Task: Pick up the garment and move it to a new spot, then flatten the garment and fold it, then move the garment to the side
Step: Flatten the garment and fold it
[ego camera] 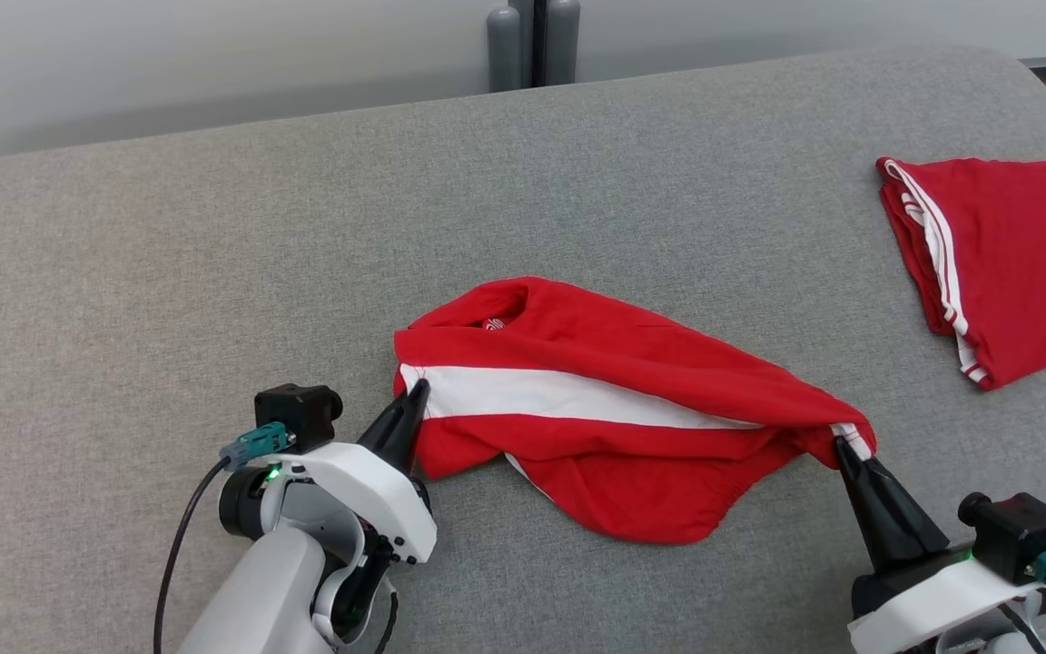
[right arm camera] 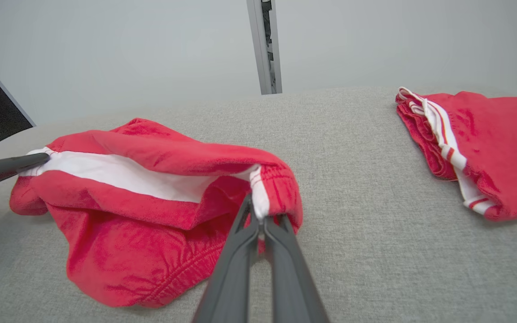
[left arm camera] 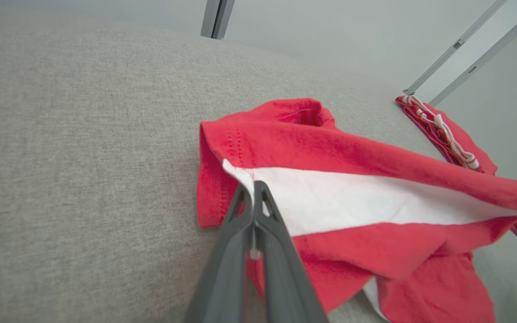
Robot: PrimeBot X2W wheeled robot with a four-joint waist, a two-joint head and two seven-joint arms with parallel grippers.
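A red garment [ego camera: 596, 409] with a broad white stripe lies bunched on the grey cushion, stretched left to right between my two grippers. My left gripper [ego camera: 414, 395] is shut on the stripe's left end; the left wrist view shows its fingers [left arm camera: 254, 202] pinching the white edge of the garment [left arm camera: 352, 202]. My right gripper [ego camera: 843, 445] is shut on the garment's right end, and its wrist view shows the tips [right arm camera: 258, 215] clamped on the white-trimmed hem of the garment [right arm camera: 151, 215]. The lower part of the cloth sags toward me in loose folds.
A second red garment [ego camera: 1004, 263] with white striped trim lies folded at the far right of the grey upholstered surface [ego camera: 214, 272]. Two grey posts [ego camera: 532, 41] stand beyond the back edge. Bare cushion stretches to the left and behind.
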